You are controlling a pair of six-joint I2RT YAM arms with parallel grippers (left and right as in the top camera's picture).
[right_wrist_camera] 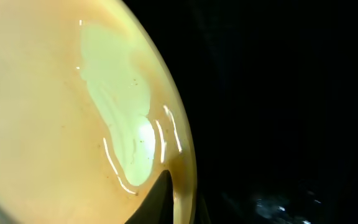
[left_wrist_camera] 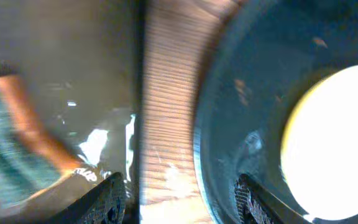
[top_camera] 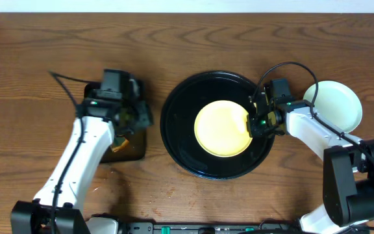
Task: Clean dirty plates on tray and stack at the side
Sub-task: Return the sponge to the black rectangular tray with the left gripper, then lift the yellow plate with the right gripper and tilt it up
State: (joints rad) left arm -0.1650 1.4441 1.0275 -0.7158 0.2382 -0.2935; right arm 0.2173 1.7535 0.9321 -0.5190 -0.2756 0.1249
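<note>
Yellow plate (top_camera: 221, 128) centre frame, inside tray (top_camera: 177, 140). My right gripper (top_camera: 260, 119) at plate's right rim, one finger over it; grip cannot tell. Left gripper (left_wrist_camera: 180, 190) partly open, empty. I'd pinch rim firmly, lift level, clear tray wall.

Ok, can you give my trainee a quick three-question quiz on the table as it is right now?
1. True or false: the yellow plate lies on the round black tray.
2. Which gripper is at the yellow plate's rim? A left, B right, C neither.
3. Fill in: the pale plate on the table sits to the tray's ____ in the overhead view.
Key: 1 true; 2 B, the right gripper; 3 right.
</note>
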